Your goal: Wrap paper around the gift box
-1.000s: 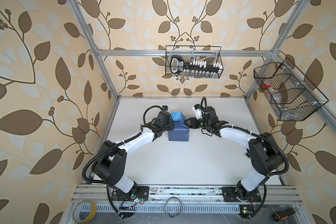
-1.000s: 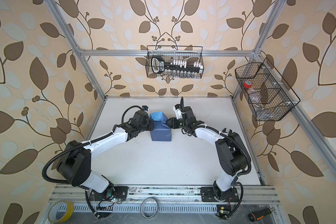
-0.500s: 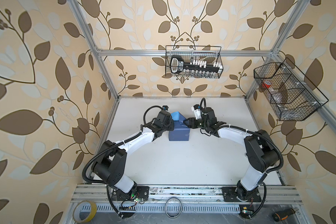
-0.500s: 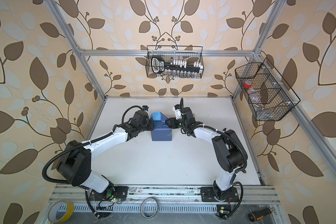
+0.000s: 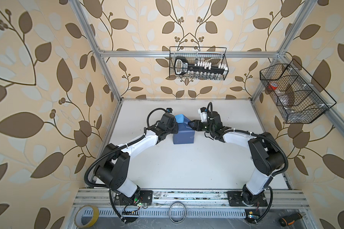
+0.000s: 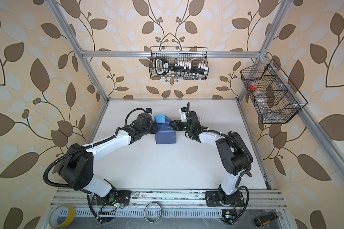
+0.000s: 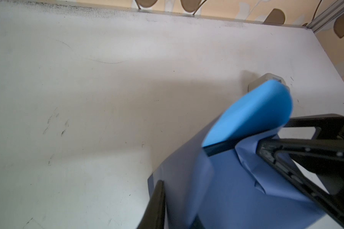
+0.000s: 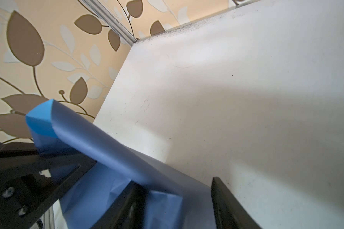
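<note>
Paper [image 5: 184, 135], long axis front-to-back, light-blue flap [image 5: 180, 118] upturned at far end

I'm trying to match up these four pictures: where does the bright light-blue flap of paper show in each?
Top view: light-blue flap at the centre, on the far end of the slate-blue paper.
Top view: the flap just left of centre.
Left wrist: the flap partly hides a small grey object.
Right wrist: the flap shows against the wallpaper.
Shared landmark: the slate-blue paper adjoining the flap.
</note>
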`<state>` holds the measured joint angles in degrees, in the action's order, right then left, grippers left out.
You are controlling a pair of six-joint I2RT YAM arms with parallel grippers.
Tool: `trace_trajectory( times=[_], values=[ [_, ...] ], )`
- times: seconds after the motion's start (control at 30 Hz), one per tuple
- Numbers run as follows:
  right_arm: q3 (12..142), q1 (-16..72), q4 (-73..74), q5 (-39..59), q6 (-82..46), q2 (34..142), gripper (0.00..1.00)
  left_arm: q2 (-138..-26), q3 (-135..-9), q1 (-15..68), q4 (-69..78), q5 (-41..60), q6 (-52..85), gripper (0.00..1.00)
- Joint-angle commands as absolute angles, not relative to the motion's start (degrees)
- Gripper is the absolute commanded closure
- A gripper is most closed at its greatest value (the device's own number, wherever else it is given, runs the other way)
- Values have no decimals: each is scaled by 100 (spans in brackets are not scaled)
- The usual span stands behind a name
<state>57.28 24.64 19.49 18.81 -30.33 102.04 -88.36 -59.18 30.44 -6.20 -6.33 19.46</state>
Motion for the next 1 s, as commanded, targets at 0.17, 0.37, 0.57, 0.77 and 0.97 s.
trace_trajectory(
  times=[0.17,0.37,0.57,0.77,0.97],
  values=[
    [5319,2503,2001,1477,-3069,10397,44,-8856,-6036,3096,-938,-518,1990,63],
    [5139,2515,2043,1432,-2998,10380,45,-8566,-6223,3098,-1038,-153,2063,42],
    [5117,2516,2054,1441,-2972,10384,45,-7566,-5749,3087,-850,233,2224,21],
    [5136,2511,2025,1452,-2927,10371,46,-6656,-5166,2656,-795,417,2750,22],
    [5152,2509,2041,1477,-2944,10334,46,-6928,-5359,2079,-929,730,3041,37]
  ],
)
